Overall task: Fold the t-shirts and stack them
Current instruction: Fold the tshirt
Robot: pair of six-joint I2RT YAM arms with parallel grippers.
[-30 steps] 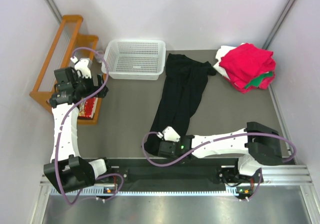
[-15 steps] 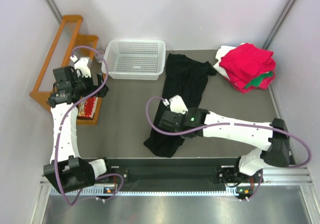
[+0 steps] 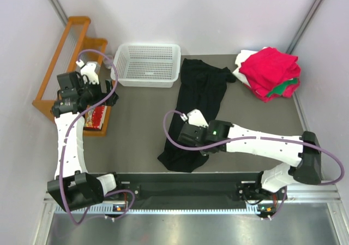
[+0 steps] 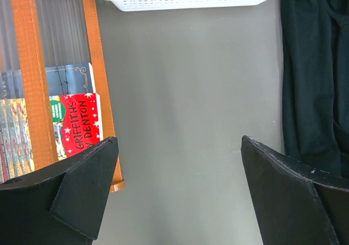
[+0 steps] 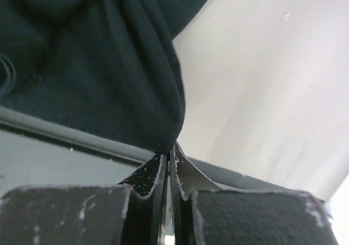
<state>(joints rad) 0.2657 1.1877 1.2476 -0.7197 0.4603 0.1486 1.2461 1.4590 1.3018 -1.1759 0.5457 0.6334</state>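
The black t-shirt (image 3: 199,92) lies as a long strip down the middle of the table, its near end bunched by the front edge. My right gripper (image 3: 182,137) hovers over that near part, shut on a pinch of the black cloth (image 5: 109,65), which hangs from the closed tips (image 5: 172,147). At the back right sits a stack of folded t-shirts: red (image 3: 270,70) on top, green (image 3: 286,87) and white (image 3: 245,65) showing underneath. My left gripper (image 4: 179,144) is open and holds nothing, far left above bare table next to the rack.
A white perforated basket (image 3: 147,65) stands at the back, left of the black shirt. An orange wooden rack (image 3: 71,59) with books, one red (image 4: 82,119), borders the table's left side. Walls close in left and right.
My right gripper has risen from the table's near edge and moved away from it, taking the black shirt's near hem along. The left arm has barely moved.
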